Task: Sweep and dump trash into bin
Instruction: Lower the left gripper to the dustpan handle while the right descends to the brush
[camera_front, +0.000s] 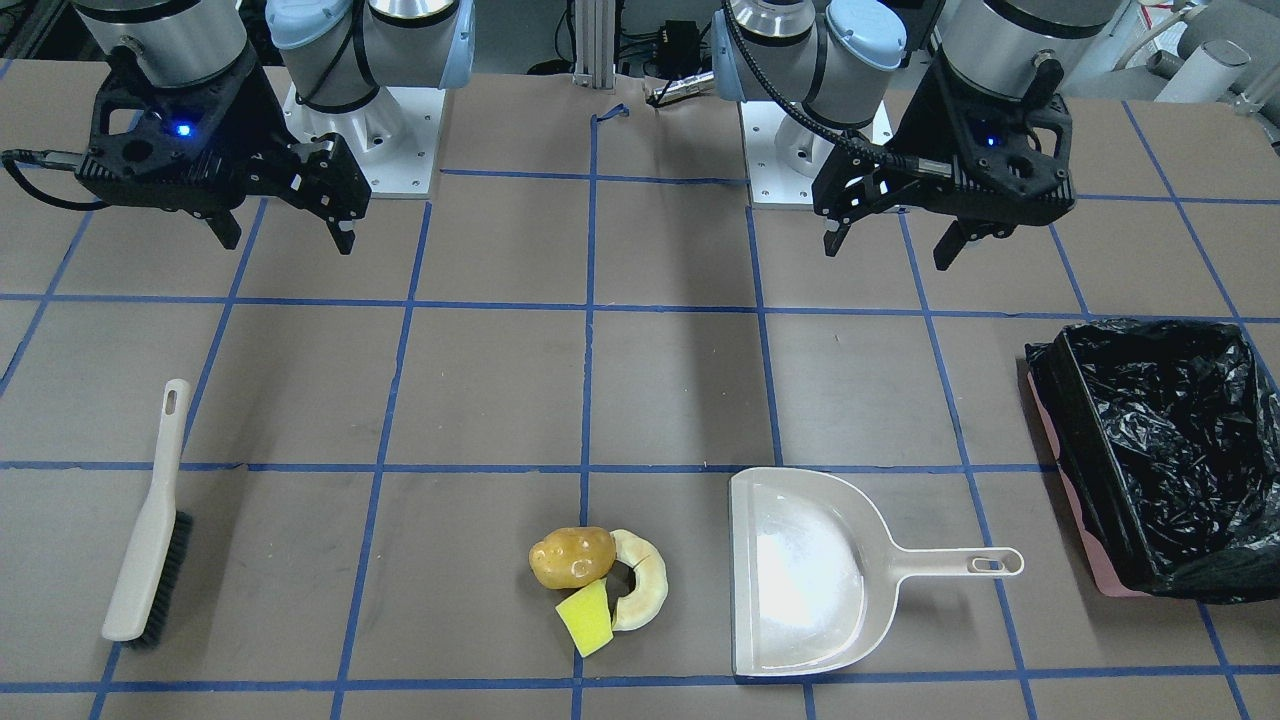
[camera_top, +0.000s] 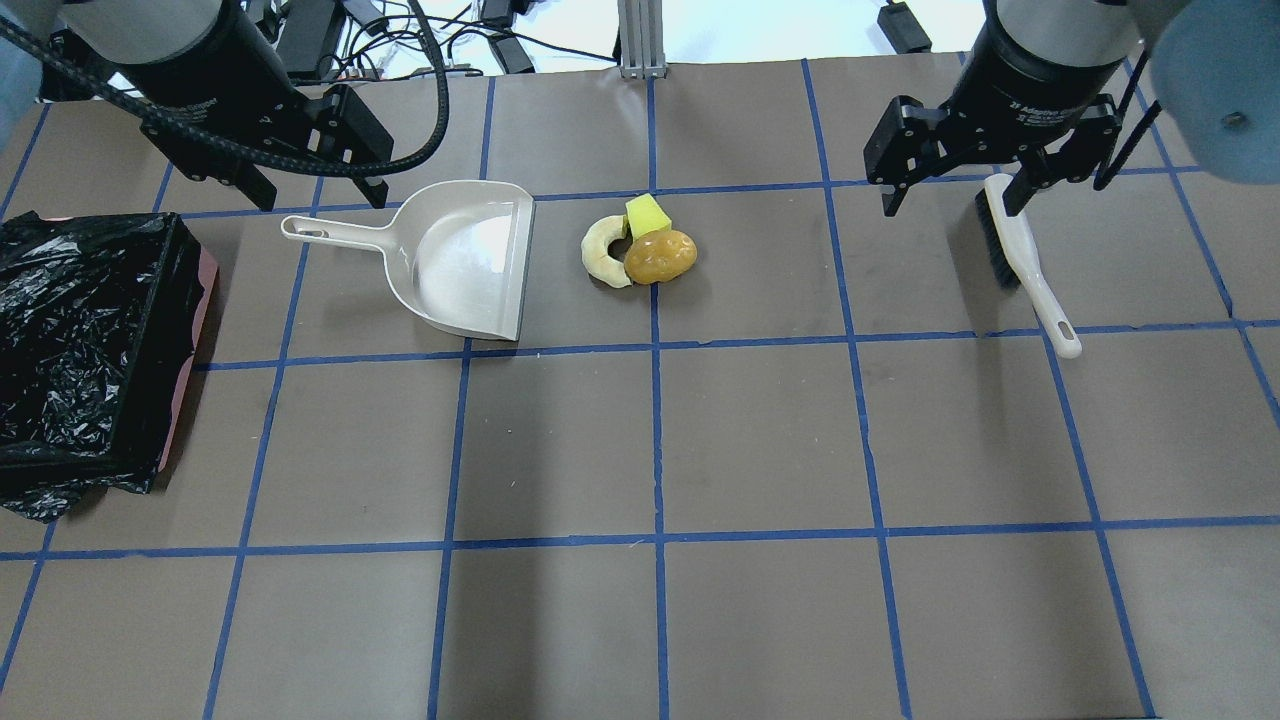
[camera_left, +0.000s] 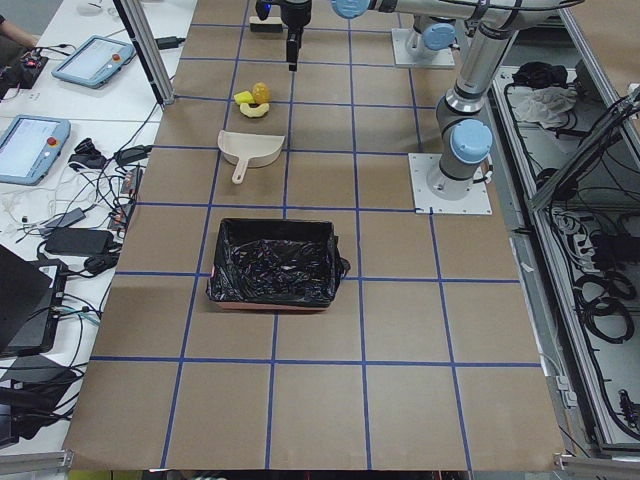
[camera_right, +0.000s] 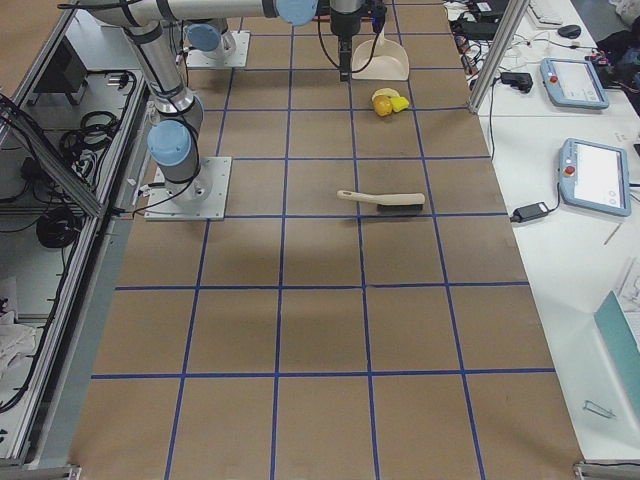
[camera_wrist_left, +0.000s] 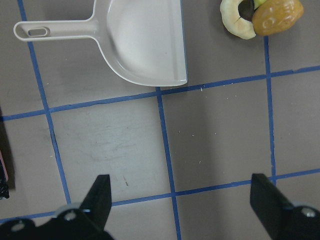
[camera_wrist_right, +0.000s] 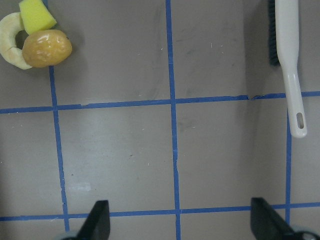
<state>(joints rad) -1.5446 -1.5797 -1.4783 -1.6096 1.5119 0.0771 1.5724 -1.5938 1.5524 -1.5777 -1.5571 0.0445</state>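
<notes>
The trash lies in one cluster on the table: a golden-brown potato lump (camera_front: 571, 557), a cream ring slice (camera_front: 640, 590) and a yellow wedge (camera_front: 585, 618). A cream dustpan (camera_top: 465, 258) lies just beside them with its open mouth toward them. The black-lined bin (camera_top: 165, 300) stands at the table's left end. A brush (camera_top: 1020, 255) lies at the right. My left gripper (camera_top: 320, 198) is open and empty, held above bare table on my side of the dustpan. My right gripper (camera_top: 950, 205) is open and empty, held above bare table to the left of the brush.
Blue tape lines mark a grid on the brown table (camera_top: 660, 450). Both arm bases (camera_front: 360, 130) stand at the robot's edge of the table. Tablets and cables (camera_left: 60, 150) lie on a side bench beyond the far edge.
</notes>
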